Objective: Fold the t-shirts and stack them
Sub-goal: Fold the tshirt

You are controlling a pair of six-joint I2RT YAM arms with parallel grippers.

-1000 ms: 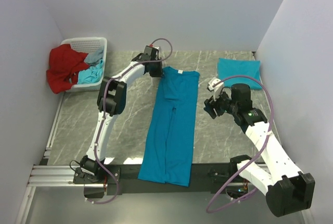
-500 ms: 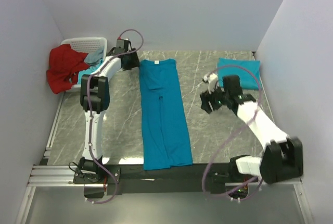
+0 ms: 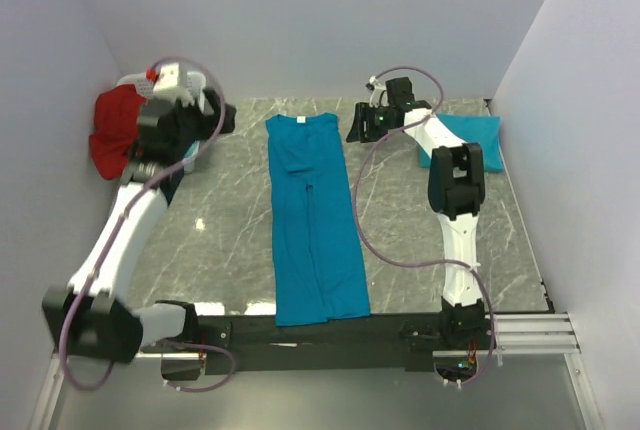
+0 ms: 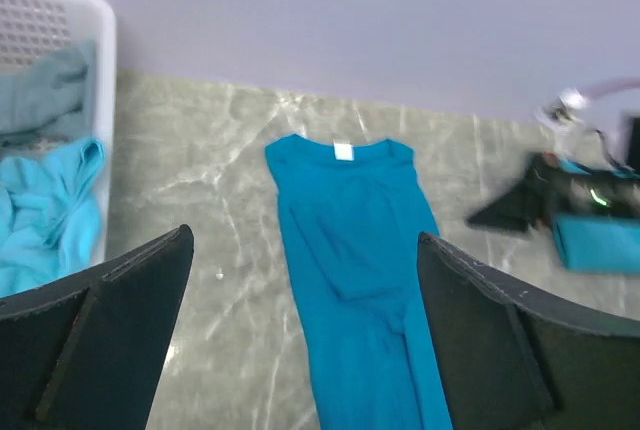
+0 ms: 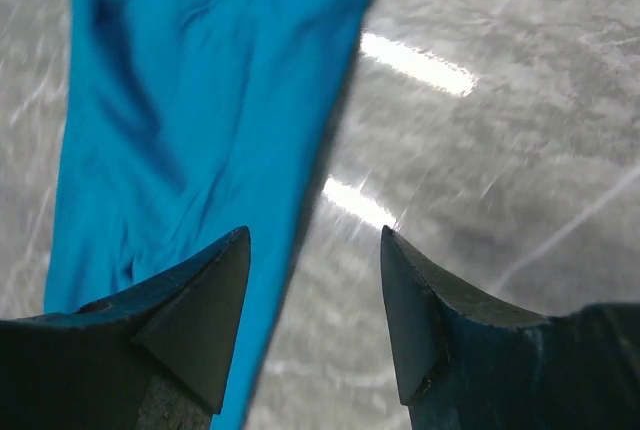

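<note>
Left arm (image 3: 130, 220), right arm (image 3: 455, 175) farther apart, t-shirt (image 3: 312, 220) flat between open jaws

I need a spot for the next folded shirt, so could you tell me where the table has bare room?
Bare marble lies either side of the long teal shirt: one patch toward the left arm, another toward the right arm. The far corners are crowded: basket and left gripper on the left, folded shirt and right gripper on the right.

Long plain teal-blue cloth t-shirt (image 3: 312, 220), centre; folded teal-blue cloth rectangle (image 3: 485, 140), upper right; white perforated plastic basket (image 4: 60, 25) with red cloth garment (image 3: 108, 135), upper left; grey white-veined marble-pattern tabletop (image 3: 230, 230).
</note>
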